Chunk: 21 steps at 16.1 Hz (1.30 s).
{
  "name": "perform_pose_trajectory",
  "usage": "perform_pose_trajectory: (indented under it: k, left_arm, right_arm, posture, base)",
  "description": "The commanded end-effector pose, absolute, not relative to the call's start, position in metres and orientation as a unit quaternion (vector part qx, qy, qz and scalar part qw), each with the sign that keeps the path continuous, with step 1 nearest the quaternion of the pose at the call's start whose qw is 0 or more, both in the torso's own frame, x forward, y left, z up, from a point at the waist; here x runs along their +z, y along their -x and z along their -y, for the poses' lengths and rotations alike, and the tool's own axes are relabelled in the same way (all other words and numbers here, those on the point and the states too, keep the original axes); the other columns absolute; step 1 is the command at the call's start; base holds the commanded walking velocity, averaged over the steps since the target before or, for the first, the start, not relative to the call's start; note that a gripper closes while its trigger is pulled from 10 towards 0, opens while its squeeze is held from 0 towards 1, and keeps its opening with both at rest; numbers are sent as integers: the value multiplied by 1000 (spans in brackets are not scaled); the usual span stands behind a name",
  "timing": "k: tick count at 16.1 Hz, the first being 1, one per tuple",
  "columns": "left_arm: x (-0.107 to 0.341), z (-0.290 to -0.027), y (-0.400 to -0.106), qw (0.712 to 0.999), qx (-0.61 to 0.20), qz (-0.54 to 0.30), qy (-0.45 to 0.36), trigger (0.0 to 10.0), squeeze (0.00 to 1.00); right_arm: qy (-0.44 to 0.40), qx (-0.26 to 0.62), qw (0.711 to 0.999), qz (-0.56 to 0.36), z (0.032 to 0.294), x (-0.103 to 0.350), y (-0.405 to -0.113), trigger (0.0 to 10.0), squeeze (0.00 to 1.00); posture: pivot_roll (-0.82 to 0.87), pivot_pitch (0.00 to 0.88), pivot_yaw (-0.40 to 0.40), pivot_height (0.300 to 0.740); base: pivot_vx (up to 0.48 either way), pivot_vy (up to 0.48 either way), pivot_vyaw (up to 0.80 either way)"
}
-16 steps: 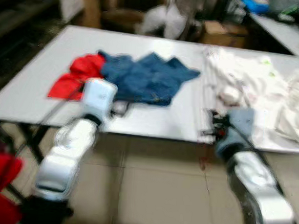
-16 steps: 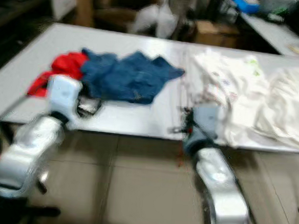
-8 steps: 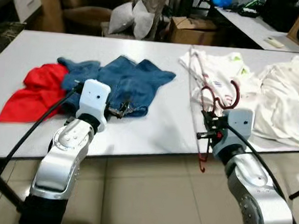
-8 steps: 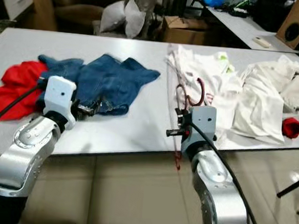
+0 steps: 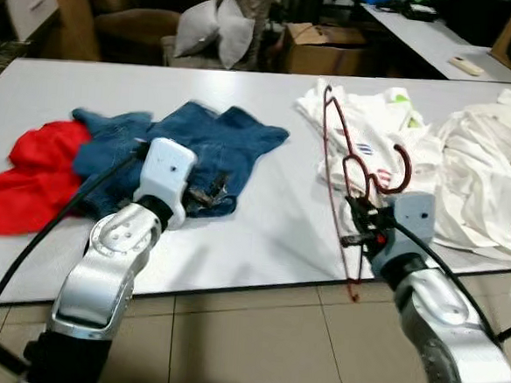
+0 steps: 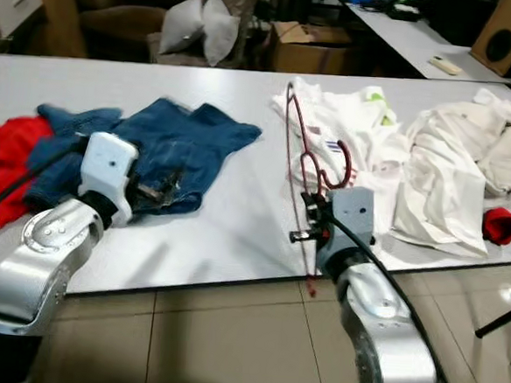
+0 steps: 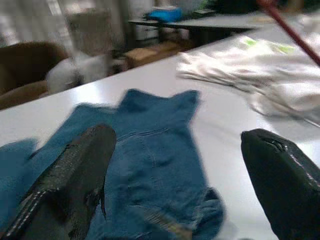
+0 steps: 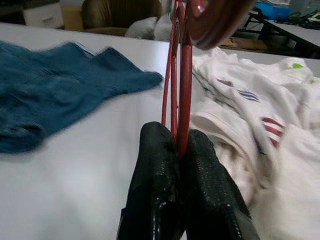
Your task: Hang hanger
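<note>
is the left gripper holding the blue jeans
No, the left gripper is open above the blue jeans, its two black fingers spread apart with nothing between them.

Both eye views look forward and down from the head onto the same white counter; each wrist view looks closely along its gripper across that counter

Thin red hanger stands tilted above the table edge, hook rightward
</note>
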<state>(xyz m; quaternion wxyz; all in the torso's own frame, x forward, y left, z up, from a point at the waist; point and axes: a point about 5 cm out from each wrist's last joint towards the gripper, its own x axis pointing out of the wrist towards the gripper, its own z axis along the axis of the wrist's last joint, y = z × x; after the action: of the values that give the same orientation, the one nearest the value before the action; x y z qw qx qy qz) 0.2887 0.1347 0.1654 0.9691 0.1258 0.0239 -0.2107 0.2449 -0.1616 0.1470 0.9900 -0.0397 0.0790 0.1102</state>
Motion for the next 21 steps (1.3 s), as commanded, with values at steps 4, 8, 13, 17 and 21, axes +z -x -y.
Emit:
perform_pose_trajectory:
  k: [4, 8, 13, 17, 21]
  left_arm:
    - [145, -128, -297, 932, -281, -86, -210, 10000, 0]
    - [140, -138, -319, 925, -282, -90, -237, 10000, 0]
    - [130, -142, -345, 911, -283, -105, -281, 1843, 0]
    - [118, -152, -354, 888, -284, -127, -338, 1882, 0]
    - [112, -158, -359, 885, -276, -143, -346, 0, 0]
  right_arm:
    - [40, 100, 992, -71, 174, 151, -243, 10000, 0]
    - [56, 112, 990, -69, 185, 152, -237, 10000, 0]
    - [78, 121, 987, -77, 186, 150, -235, 10000, 0]
    - [80, 123, 986, -79, 185, 150, -234, 10000, 0]
    - [82, 127, 985, -83, 183, 149, -233, 10000, 0]
  posture:
    - [-9, 0, -15, 740]
    - [-33, 0, -2, 740]
    - [-50, 0, -14, 740]
    - [-55, 0, -19, 740]
    - [-56, 0, -24, 740]
  base:
    - [0, 0, 0]
    - [0, 0, 0]
    - [0, 0, 0]
    - [0, 0, 0]
    - [0, 0, 0]
